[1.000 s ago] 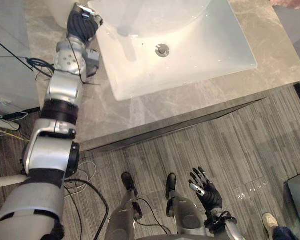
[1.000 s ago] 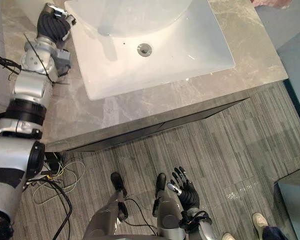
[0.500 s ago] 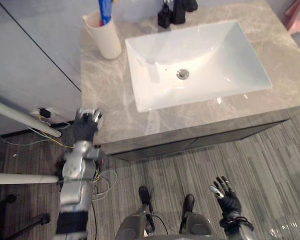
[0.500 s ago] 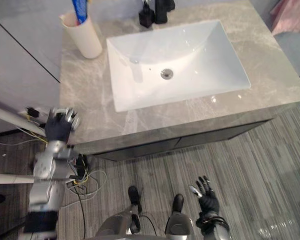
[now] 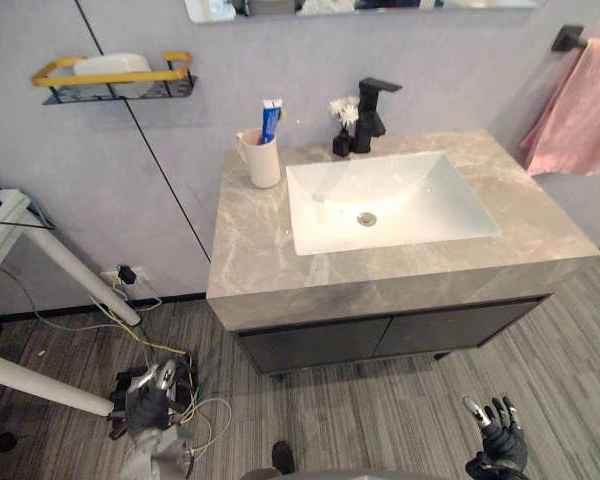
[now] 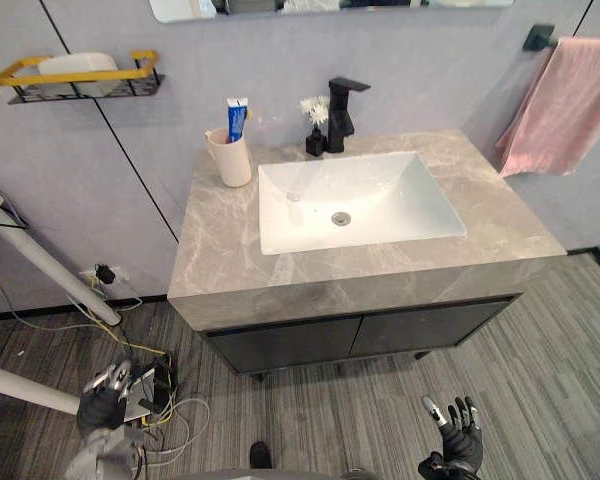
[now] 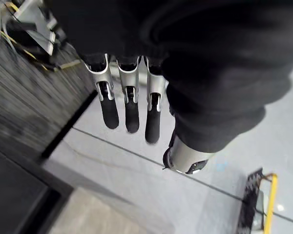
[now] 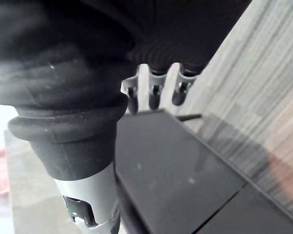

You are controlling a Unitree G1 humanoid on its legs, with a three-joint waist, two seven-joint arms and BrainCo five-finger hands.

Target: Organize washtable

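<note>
left hand hanging at lower left, right hand at lower right, fingers on both released, well apart from table

Grey marble washtable with white sink, cream cup, black vase, black faucet

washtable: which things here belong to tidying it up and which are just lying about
Belongs to the job: cream cup, blue tube standing in it, small black vase of white flowers, all on the grey countertop.
Just about: pink towel on its wall bar, yellow-railed wall shelf, black faucet.
</note>
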